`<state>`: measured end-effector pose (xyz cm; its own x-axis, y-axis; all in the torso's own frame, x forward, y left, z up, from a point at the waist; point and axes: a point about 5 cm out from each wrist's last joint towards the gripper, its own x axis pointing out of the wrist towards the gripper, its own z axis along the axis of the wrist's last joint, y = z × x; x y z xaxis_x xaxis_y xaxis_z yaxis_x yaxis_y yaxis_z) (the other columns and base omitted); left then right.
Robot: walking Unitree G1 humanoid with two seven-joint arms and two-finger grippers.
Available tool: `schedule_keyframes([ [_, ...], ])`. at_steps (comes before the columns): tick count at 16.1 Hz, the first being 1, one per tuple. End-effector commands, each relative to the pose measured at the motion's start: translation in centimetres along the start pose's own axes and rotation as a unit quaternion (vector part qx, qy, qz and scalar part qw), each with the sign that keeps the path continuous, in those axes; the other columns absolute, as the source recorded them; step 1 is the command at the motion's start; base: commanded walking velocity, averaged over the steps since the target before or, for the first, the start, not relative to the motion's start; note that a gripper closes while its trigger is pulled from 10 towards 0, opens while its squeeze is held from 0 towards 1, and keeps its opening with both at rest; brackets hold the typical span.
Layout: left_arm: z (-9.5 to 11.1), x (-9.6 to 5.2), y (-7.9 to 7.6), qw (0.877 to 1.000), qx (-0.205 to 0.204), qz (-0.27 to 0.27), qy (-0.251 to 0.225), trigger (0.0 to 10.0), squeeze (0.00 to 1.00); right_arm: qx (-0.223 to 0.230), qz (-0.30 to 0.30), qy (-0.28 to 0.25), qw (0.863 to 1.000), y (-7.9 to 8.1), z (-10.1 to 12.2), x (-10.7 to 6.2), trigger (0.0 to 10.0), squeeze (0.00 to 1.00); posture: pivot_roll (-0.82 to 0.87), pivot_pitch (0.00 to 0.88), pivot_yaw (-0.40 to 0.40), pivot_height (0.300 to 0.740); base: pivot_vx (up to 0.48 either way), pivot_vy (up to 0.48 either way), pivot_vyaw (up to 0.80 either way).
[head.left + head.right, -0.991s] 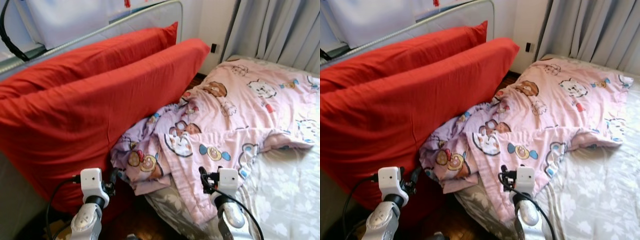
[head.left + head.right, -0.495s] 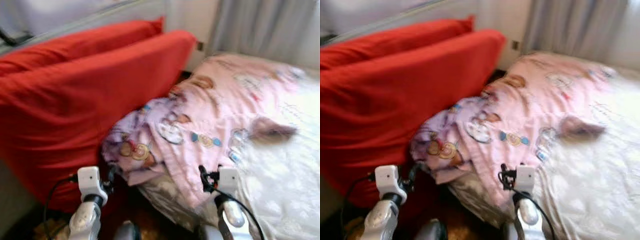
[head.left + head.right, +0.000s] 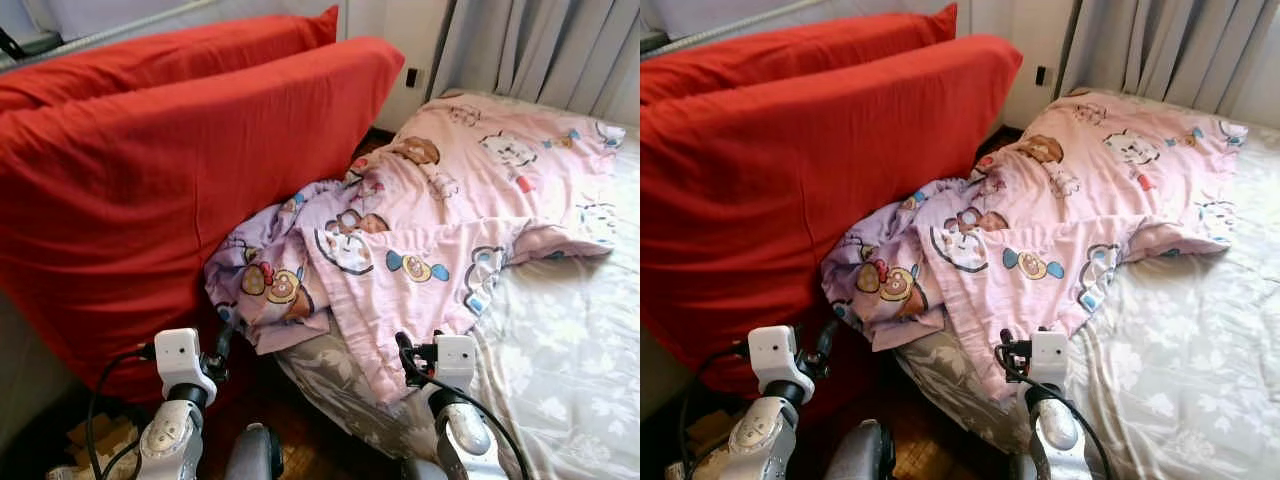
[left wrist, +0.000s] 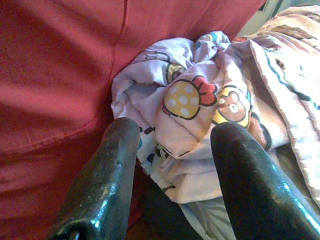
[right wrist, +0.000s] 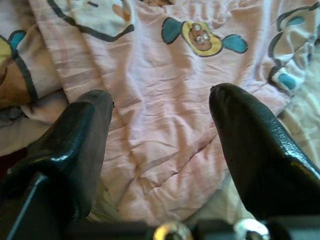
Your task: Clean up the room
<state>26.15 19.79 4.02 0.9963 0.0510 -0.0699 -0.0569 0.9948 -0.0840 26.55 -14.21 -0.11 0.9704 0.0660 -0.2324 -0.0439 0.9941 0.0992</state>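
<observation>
"What is the room like?"

"A big red cushion (image 3: 170,180) stands on its edge beside the bed (image 3: 570,370). The bed has a grey sheet with flowers on it."

"And behind?"

"Grey curtains (image 3: 540,50) hang at the back. Next to them is a white wall (image 3: 395,30) with a small dark socket (image 3: 411,77). The floor (image 3: 320,455) is dark wood. Daylight falls on the bed."

Two red cushions (image 3: 150,190), one pink blanket (image 3: 470,200), one bed (image 3: 570,350).

Blanket (image 3: 440,200): soft wrinkled pink cloth, matt. Cushions (image 3: 150,190): red matt fabric. Hand fingers (image 5: 255,145): glossy black plastic. Floor (image 3: 310,450): dark wood.
</observation>
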Motion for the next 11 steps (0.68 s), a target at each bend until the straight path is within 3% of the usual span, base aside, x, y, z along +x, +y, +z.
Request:
schedule_keyframes([
  [1,-0.18,-0.31,0.20,1.000,0.003,0.003,0.010,10.0,0.00,-0.003,0.013,0.000,1.000,0.50,-0.08,-0.03,10.0,0.00,0.05,0.056,0.024,0.594,0.000,0.000,0.00],
  [11,0.49,-0.77,-0.13,1.000,0.003,0.003,0.014,10.0,0.00,-0.002,0.007,0.001,1.000,0.34,-0.27,-0.20,10.0,0.00,0.06,0.065,0.025,0.594,0.000,0.000,0.00],
])
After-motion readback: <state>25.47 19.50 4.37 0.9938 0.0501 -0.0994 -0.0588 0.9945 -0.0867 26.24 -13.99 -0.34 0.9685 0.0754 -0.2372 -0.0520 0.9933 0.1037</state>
